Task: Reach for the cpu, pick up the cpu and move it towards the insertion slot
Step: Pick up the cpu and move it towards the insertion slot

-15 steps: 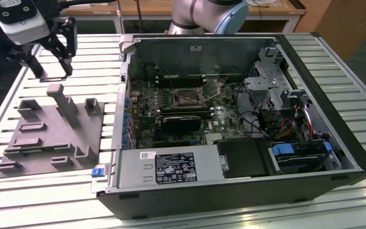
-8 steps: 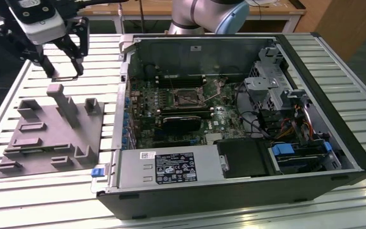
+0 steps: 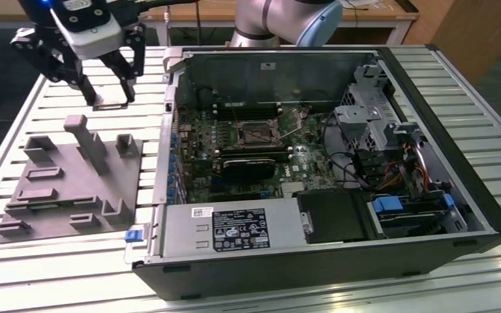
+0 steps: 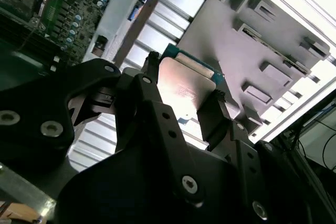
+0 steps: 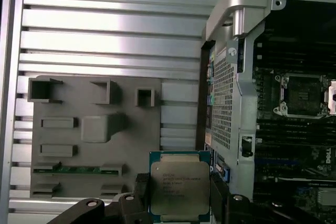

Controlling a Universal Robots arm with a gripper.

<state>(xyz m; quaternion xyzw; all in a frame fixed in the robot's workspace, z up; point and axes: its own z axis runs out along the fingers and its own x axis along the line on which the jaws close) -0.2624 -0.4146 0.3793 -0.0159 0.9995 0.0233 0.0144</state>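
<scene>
Two gripper (image 5: 179,195) fingers (image 5: 219,195) clamp the cpu (image 5: 180,187) above the tray (image 5: 94,140).

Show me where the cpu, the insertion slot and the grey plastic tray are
cpu (image 5: 180,184), first wrist view, middle of its metal top.
insertion slot (image 3: 257,135), exterior view, its dark centre.
grey plastic tray (image 3: 59,195), exterior view, a bare flat part.

In the exterior view a black label (image 3: 238,230) and a small white sticker (image 3: 201,211) lie on the grey power supply (image 3: 224,225) at the lower middle of the frame, both printed too small to read. In the first wrist view, fine dark print crosses the metal lid of the cpu (image 5: 180,186) at the lower centre, likewise illegible.
</scene>
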